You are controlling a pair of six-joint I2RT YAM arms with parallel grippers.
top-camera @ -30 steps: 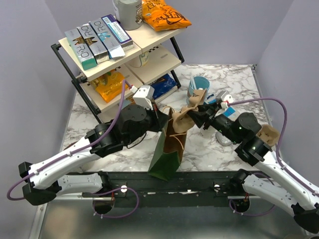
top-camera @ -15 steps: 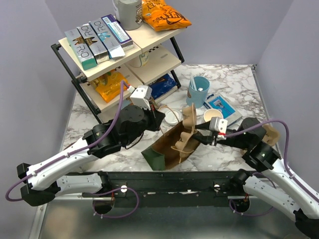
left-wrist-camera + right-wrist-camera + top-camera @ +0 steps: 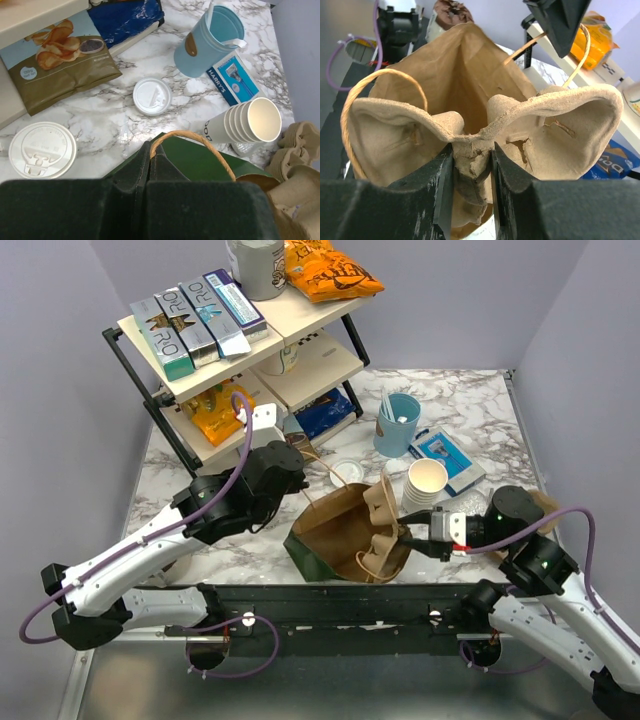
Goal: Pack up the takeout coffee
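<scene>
A brown paper bag [image 3: 335, 535] with a green outside is held up, tilted, mouth open upward. My left gripper [image 3: 297, 462] is shut on its twine handle [image 3: 192, 137], pinched at the jaws [image 3: 150, 152]. My right gripper [image 3: 408, 540] is shut on the middle rib of a brown pulp cup carrier [image 3: 545, 125], which sits at the bag's mouth [image 3: 465, 65]. The takeout coffee [image 3: 42, 150] shows only in the left wrist view, from above, as a white lid on the marble left of the bag. The left arm hides it from the top camera.
A loose white lid [image 3: 347, 472], a stack of lidless cream cups [image 3: 425, 485], a light blue cup with sticks [image 3: 398, 422] and a razor box [image 3: 447, 455] lie behind the bag. A shelf rack [image 3: 200, 350] fills the back left. Another pulp carrier [image 3: 540, 510] lies beneath the right arm.
The bag is still held up, its mouth now wider open. My right gripper pulled the carrier toward the near side; my left gripper shifted slightly back and left, still holding the handle.
</scene>
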